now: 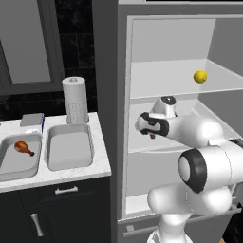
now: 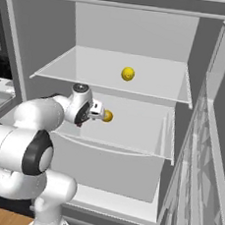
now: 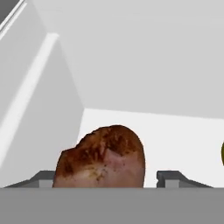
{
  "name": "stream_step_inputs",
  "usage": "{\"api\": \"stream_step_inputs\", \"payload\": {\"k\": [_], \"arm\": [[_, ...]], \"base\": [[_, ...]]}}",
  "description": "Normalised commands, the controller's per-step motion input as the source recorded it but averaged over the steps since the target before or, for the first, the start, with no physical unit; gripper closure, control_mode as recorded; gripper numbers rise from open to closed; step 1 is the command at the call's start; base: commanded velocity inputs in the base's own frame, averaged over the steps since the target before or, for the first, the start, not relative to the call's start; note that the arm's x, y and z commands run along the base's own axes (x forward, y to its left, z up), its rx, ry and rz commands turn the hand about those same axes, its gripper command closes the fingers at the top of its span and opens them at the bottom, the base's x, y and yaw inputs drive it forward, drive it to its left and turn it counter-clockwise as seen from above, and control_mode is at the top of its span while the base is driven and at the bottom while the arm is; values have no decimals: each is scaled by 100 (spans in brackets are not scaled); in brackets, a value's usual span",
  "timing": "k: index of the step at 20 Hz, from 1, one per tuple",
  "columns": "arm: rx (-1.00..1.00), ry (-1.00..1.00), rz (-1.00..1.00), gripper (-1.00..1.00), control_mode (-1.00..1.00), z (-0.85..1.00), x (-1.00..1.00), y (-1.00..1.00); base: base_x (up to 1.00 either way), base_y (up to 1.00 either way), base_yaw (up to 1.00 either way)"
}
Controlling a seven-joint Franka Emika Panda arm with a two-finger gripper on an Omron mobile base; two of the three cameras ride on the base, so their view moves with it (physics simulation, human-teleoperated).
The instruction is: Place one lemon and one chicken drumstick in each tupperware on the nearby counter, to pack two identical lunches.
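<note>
Item 1: pincer (image 3: 107, 183), reached into the open fridge at the middle shelf (image 2: 132, 131), fingers wide either side of a chicken drumstick (image 3: 103, 157); grip not yet evident.

Item 2: 2 lemons (image 2: 128, 74), (image 2: 107, 116) on the shelves.

Item 3: 2 tubs on the counter (image 1: 102, 163), left one (image 1: 7, 171) with 1 drumstick (image 1: 23, 148), right one (image 1: 69, 147) bare, probably awaiting this piece.

Mottled, rough-looking brown chicken drumstick (image 3: 103, 157); smooth see-through fridge shelf (image 3: 175, 131); marble-look counter (image 1: 97, 161)
</note>
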Motion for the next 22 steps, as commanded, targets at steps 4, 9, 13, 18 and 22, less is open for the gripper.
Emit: {"api": "stream_step_inputs", "payload": {"k": [4, 9, 13, 18, 22], "arm": [[-9, 2, 0, 100, -100, -100, 10, 2], [0, -4, 0, 100, -100, -62, -95, -15], [1, -2, 0, 100, -100, -37, -100, -48], [6, -1, 0, 100, -100, 9, -100, -38], [5, 0, 0, 100, -100, 51, -100, -24]], "base": [[0, 0, 0], [0, 0, 0], [0, 0, 0], [0, 0, 0], [0, 0, 0]]}}
